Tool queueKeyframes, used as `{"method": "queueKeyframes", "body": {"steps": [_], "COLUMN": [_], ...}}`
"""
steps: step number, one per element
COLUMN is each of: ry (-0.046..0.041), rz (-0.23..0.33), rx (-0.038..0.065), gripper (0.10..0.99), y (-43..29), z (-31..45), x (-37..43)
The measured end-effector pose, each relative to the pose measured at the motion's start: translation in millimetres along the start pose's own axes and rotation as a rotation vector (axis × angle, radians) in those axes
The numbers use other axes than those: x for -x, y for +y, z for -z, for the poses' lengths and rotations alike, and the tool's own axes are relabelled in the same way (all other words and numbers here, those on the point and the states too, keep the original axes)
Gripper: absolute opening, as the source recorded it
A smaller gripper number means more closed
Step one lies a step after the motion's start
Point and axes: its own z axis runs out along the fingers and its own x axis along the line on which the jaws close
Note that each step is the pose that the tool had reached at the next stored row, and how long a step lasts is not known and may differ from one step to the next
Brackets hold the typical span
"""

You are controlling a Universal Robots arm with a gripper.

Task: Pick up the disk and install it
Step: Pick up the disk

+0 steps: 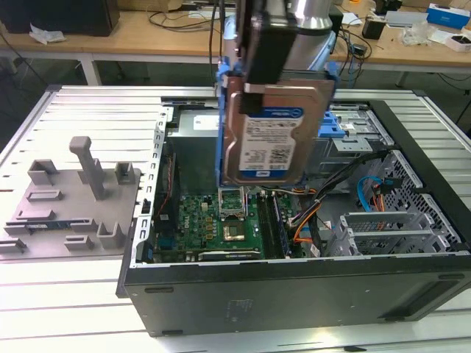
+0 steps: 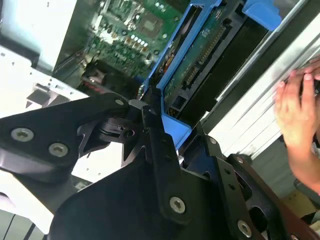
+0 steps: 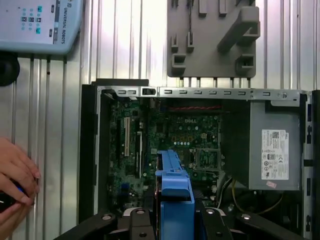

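**One disk held on edge above the open case**

The single gripper [image 1: 257,92] has its jaws clenched on the disk [image 1: 266,136], grasping it by the upper part of its blue carrier bracket. The disk hangs on edge with its label turned to the exterior camera. It is above the one open computer case [image 1: 294,294], over the motherboard [image 1: 228,220] inside it.

One silver power supply [image 3: 275,150] sits inside the case at one end. One grey fixture plate [image 1: 73,198] lies on the ribbed bench [image 1: 66,294] just beside the case, at the exterior view's left. One teach pendant [image 3: 40,25] lies on the bench, apart from the case. A person's hand [image 2: 295,115] is near the bench, outside the case.
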Motion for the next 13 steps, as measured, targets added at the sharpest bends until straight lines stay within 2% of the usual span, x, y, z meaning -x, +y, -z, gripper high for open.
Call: {"method": "queueKeyframes", "body": {"steps": [1,2,13], "ry": [0.0001,0.0000,0.0000], "rz": [0.000,0.000,0.000], "rx": [0.000,0.001,0.001], "gripper": [0.365,0.365,0.365], "y": [-10.0,-15.5,-16.1], "z": [0.4,0.5,0.5], "x": [-3.3,-5.1,-5.4]}}
